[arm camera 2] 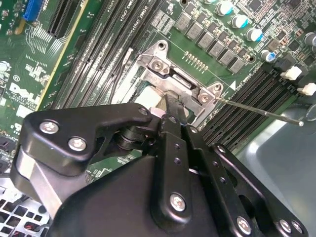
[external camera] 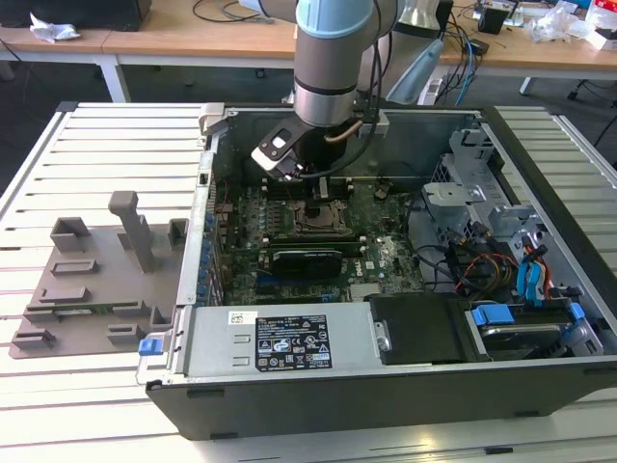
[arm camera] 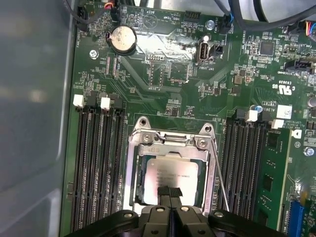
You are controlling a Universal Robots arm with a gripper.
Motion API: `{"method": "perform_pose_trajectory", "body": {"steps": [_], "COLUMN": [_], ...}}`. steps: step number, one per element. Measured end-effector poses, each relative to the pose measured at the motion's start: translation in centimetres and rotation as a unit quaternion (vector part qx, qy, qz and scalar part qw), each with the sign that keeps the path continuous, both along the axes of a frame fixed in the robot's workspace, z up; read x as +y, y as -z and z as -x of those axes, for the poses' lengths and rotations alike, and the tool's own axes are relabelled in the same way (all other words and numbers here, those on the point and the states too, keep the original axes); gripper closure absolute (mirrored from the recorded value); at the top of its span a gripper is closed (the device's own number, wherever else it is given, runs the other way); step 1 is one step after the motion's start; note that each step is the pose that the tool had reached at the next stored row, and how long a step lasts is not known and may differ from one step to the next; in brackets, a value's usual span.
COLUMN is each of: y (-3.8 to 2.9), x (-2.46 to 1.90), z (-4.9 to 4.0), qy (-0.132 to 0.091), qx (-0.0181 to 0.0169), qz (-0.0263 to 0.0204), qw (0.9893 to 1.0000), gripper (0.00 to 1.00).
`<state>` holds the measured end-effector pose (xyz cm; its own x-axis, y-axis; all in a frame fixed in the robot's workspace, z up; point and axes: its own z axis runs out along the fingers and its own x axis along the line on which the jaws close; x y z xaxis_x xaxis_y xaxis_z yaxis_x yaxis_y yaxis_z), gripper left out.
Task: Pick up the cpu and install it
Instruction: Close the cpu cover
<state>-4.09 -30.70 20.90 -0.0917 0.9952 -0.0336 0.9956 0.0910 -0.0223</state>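
Inspection of the rig as I see it from the remote station.

1. The arm reaches down into the open computer case point(external camera: 289, 386), which lies on its side on the slatted table point(external camera: 58, 174). In the exterior view, the gripper point(external camera: 313, 201) sits low over the socket area, at the far middle of the motherboard point(external camera: 386, 260).

2. In the first wrist view, the cpu point(arm camera: 170, 173) lies flat and square in the opening of the socket frame point(arm camera: 168, 139). Its pale metal top faces up.

3. The gripper point(arm camera: 169, 191) stands directly over the cpu, with its tips above the middle of one edge of the chip. The two fingers point(arm camera: 165, 193) are pressed together with nothing between them. I cannot tell whether the tips touch the metal top or sit just above it.

4. The second wrist view shows one finger point(arm camera 2: 173, 106) over the frame, with a pale patch of the cpu just beside it.

5. A thin lever rod point(arm camera: 220, 180) runs along one side of the frame. Memory slots point(arm camera: 96, 168) flank the socket on both sides.

6. A long black card point(external camera: 307, 258) sits just nearer than the socket. A grey fixture tray point(external camera: 96, 280) rests on the table to the exterior view's left of the case, well apart from the gripper.
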Motion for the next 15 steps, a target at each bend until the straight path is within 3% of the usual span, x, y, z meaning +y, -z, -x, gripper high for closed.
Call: {"method": "perform_pose_trajectory", "body": {"steps": [10,15], "y": [-0.14,-0.55], "x": [0.01,0.0], "z": [-0.51,-0.53], "qy": [0.0,0.0], "qx": [0.0,0.0], "qz": [-0.0001,0.0], "qw": [1.0,1.0], "gripper": [0.89,0.89]}}
